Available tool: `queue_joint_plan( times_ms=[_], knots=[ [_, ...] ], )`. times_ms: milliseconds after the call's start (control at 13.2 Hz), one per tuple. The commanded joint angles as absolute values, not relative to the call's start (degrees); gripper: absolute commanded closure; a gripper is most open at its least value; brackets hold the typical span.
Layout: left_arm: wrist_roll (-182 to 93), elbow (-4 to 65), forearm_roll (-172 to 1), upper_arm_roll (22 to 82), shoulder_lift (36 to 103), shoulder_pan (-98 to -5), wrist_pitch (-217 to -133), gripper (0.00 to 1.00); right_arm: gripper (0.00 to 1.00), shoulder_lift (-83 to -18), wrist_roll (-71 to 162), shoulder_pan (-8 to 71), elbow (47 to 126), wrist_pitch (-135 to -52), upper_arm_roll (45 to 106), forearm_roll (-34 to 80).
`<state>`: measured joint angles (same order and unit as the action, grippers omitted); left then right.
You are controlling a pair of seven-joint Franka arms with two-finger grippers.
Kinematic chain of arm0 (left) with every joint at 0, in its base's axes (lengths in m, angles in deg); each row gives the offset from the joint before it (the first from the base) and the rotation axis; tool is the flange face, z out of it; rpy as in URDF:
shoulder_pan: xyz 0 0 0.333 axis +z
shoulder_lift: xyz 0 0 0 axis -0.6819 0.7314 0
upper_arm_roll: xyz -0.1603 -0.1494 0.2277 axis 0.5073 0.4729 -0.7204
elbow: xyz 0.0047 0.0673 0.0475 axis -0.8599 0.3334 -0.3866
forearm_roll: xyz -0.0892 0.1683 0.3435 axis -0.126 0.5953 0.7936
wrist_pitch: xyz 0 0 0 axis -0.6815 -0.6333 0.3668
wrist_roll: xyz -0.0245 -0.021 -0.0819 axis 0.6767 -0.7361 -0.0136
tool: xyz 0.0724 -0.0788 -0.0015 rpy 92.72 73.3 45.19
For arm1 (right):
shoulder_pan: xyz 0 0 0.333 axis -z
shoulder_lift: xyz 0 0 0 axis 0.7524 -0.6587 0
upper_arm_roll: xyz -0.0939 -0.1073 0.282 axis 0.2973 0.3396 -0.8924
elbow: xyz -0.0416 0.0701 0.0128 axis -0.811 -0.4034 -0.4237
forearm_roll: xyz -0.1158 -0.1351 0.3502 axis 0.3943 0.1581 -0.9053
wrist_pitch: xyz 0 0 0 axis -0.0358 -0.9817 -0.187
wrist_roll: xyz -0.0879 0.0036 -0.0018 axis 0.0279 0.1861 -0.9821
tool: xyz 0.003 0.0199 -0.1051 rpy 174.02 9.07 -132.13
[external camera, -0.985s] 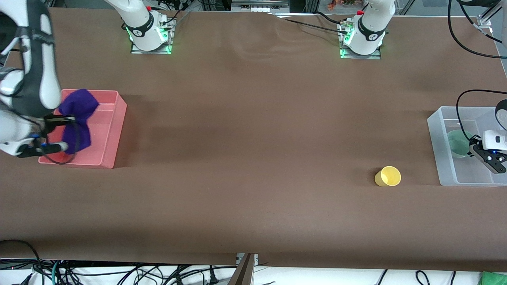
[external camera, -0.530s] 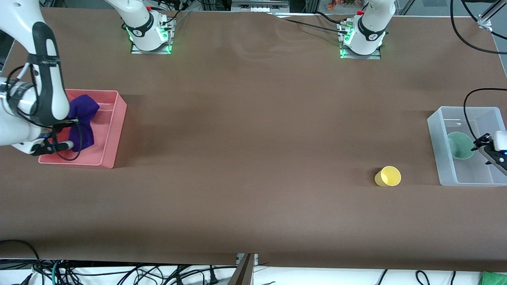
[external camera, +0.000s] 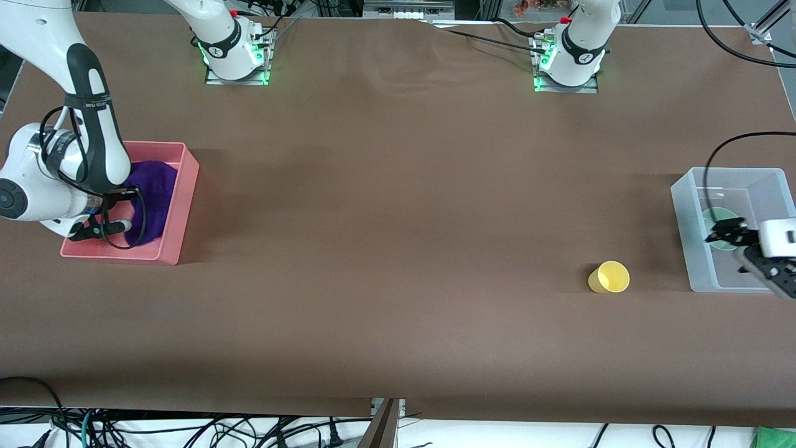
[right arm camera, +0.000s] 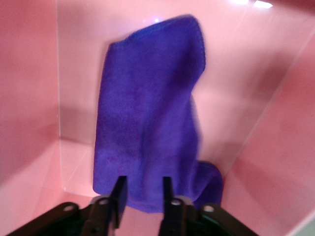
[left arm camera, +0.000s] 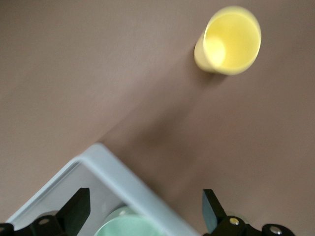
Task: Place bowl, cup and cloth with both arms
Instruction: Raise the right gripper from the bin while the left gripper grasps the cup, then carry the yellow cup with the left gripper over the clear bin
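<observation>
On the brown table (external camera: 398,249) I'm seeing the cup (external camera: 609,277) standing near the clear bin (external camera: 684,236) holding the bowl (external camera: 718,219), while my left gripper (left arm camera: 142,209) is hanging spread above it and my right gripper (right arm camera: 141,196) is letting go of the cloth (right arm camera: 147,128) inside the pink bin (right arm camera: 275,162).

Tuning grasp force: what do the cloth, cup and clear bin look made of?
Cloth: soft fuzzy fabric, likely microfibre; it drapes with a matte nap. Cup: probably plastic, smooth, uniform yellow. Clear bin: frosted translucent plastic by its look; the bowl shows through it.
</observation>
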<state>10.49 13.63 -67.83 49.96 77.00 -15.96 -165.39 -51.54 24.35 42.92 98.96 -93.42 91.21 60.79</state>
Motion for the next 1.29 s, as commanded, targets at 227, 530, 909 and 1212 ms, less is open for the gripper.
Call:
queue_joint_plan(
  times_ms=[227, 530, 909, 1212],
  knots=[
    [-16.56, 13.01, -70.54, 50.05, 82.13, -24.88, -165.45, 0.01, 0.0, -45.2, 24.09, 43.26, 77.23, -74.37, 85.59, 57.34],
    [-18.34, 13.62, -70.37, 49.96, 86.7, -25.77, -172.74, 0.4, 0.0, -37.84, 24.0, 43.26, 74.57, -71.34, 81.19, 57.7],
    [-18.96, 13.53, -69.67, 49.96, 88.12, -26.21, -174.07, 1.0, 0.0, -33.78, 23.39, 43.26, 72.8, -73.36, 81.19, 57.35],
    [-18.43, 12.92, -69.49, 49.7, 85.94, -26.03, -170.49, 1.0, 0.0, -33.69, 32.39, 43.26, 72.54, -71.27, 77.15, 57.88]
  ],
)
